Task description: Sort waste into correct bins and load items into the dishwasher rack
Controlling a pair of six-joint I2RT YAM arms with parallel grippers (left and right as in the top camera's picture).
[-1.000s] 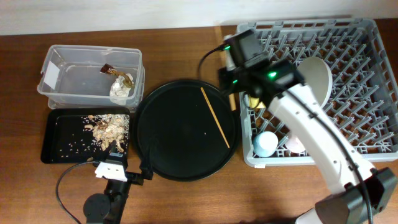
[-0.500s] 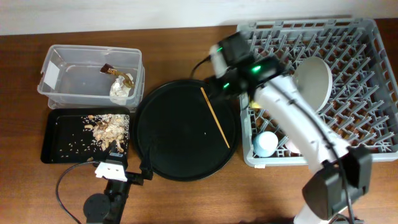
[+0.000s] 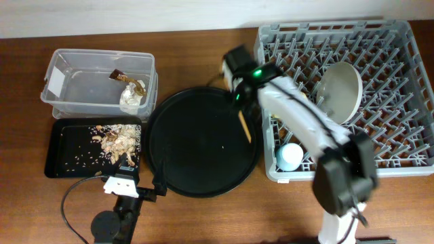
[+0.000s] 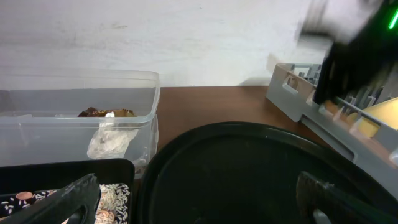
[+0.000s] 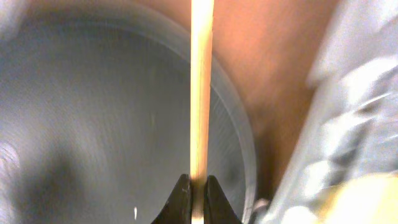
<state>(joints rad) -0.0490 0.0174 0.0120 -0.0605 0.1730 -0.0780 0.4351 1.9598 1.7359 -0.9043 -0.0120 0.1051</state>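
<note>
Clear plastic rectangular tub (image 3: 95,53): crumpled white tissue (image 3: 130,99), brown-gold wrapper strip (image 3: 120,75). Shallow black rectangular tray (image 3: 62,154): golden-brown crumbly scraps (image 3: 116,140). Left end effector (image 4: 199,205): fingers wide apart. Thin wooden chopstick (image 3: 245,129) over large round black tray (image 3: 193,149), right side; axis upper-left to lower-right in overhead view. Right end effector (image 5: 198,186) clamped on it. Grey plastic crate (image 3: 407,41): pale grey round plate (image 3: 341,91) on edge, light blue cup (image 3: 290,156).

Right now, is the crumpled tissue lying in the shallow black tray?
No, the tissue lies inside the clear tub.
</note>
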